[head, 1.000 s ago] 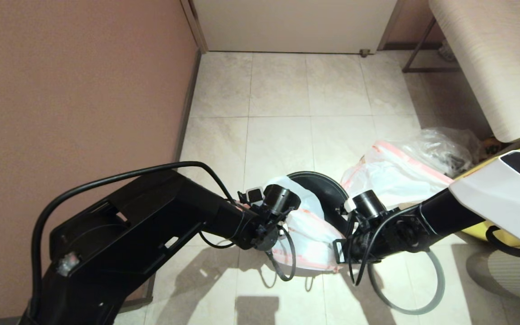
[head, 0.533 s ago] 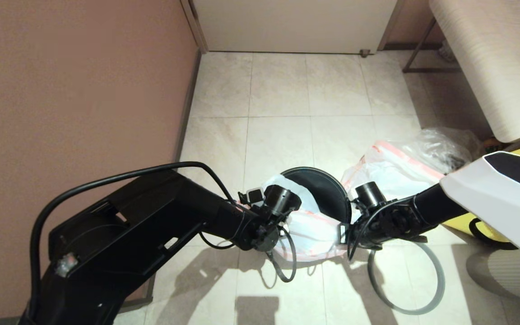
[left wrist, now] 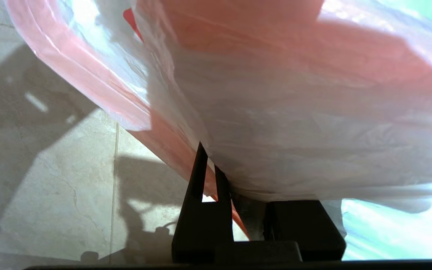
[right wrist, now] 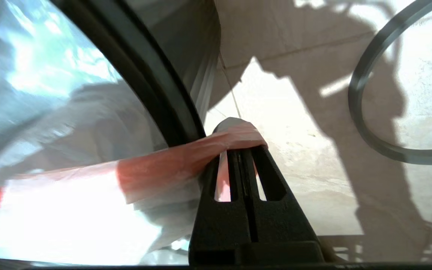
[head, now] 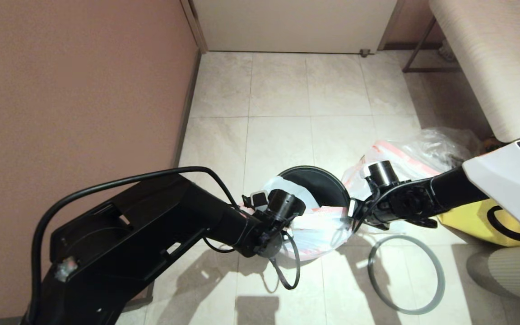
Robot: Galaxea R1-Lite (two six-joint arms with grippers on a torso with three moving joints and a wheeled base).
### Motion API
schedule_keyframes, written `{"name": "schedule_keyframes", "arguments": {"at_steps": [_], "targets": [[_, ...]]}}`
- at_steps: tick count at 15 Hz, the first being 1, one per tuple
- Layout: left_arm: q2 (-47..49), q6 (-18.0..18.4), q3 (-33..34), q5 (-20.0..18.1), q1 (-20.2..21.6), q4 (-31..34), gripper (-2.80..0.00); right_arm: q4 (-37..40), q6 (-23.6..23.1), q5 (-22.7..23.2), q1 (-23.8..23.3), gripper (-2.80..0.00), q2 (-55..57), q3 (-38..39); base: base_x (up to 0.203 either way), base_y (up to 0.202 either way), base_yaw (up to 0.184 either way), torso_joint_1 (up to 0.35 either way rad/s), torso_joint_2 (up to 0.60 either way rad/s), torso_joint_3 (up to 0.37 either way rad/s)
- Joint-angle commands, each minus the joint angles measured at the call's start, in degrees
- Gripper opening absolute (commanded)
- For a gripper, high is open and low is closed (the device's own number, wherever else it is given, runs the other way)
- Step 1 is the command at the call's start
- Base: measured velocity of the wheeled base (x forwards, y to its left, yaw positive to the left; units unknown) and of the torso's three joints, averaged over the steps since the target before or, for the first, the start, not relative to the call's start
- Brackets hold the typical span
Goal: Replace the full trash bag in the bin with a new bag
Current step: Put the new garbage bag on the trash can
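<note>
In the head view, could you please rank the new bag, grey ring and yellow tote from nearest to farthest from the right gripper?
1. new bag: pinched in the right gripper at the bin.
2. grey ring: on the floor beside it.
3. yellow tote: farther right, behind the arm.

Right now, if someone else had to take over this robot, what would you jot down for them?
Left claw: shut on the new bag, pinching its orange-red hem on the bin's near left side.
Right claw: shut on the same hem, at the bin's right edge.
Done: full trash bag is out, lying on the floor right of the bin. Grey ring rim is off, lying on the floor.
Left: stretch the hem over the far rim, which is not yet covered, then fit the ring.
</note>
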Motion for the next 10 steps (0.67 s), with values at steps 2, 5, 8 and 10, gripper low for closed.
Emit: {"name": "schedule_keyframes", "arguments": {"at_steps": [2,5,8,10], "targets": [[0.0,-0.1,0.2,0.1,-0.2,-0.1,-2.80,-0.3,1.9,0.2,0.3,-2.80,-1.9,-0.5,0.000,0.000,0.000,0.000,0.00,0.000],[0.0,-0.1,0.2,0.1,-0.1,-0.1,-2.80,0.0,4.4,0.1,0.5,-2.80,-2.9,0.0,0.000,0.000,0.000,0.000,0.00,0.000],[-0.1,-0.1,0.2,0.1,-0.4,-0.2,-2.80,0.0,7.0,-4.0,1.5,-2.80,-3.0,1.6,0.000,0.000,0.000,0.000,0.00,0.000],[-0.1,0.0,0.9,0.1,-0.9,-0.8,-2.80,-0.5,9.3,-3.9,1.8,-2.80,-2.5,1.1,0.000,0.000,0.000,0.000,0.00,0.000]]}}
